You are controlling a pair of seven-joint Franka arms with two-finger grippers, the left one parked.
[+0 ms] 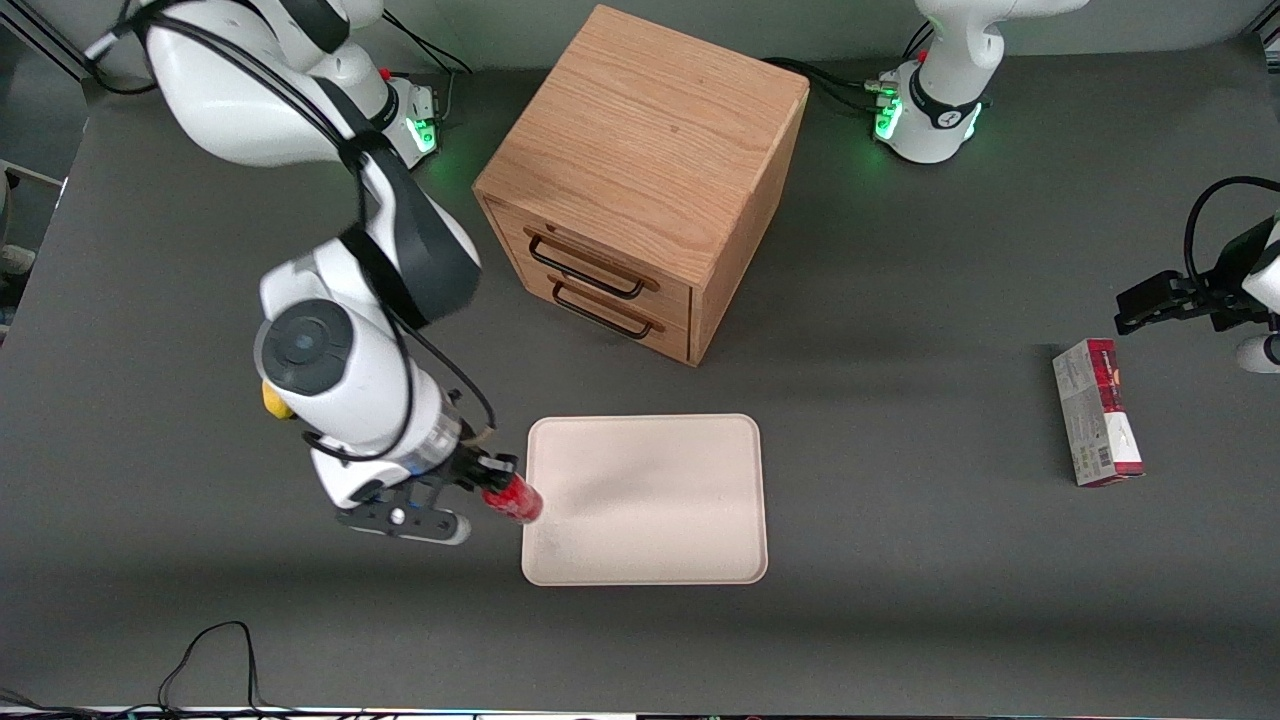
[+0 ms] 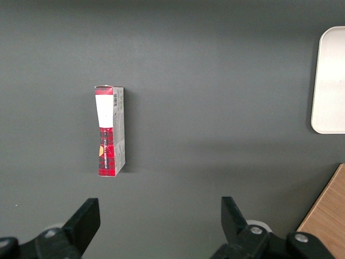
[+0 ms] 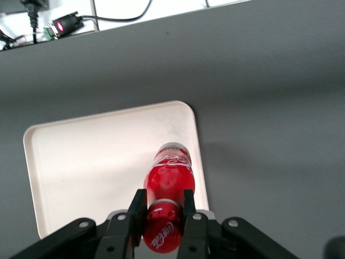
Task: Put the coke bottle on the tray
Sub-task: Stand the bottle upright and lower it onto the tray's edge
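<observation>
My right gripper (image 1: 493, 482) is shut on the neck of the coke bottle (image 1: 514, 498), a small red bottle with a red cap. It holds the bottle tilted over the tray's (image 1: 660, 440) edge at the working arm's end. In the right wrist view the black fingers (image 3: 137, 208) clamp the bottle (image 3: 168, 178) just below its cap, with the gripper (image 3: 163, 209) above the cream-beige tray (image 3: 91, 162). The bottle's clear base points down toward the tray's rim.
A wooden drawer cabinet (image 1: 640, 180) stands farther from the front camera than the tray. A red-and-grey carton (image 1: 1097, 412) lies toward the parked arm's end of the table, also in the left wrist view (image 2: 110, 131). A yellow object (image 1: 274, 400) shows beside my arm.
</observation>
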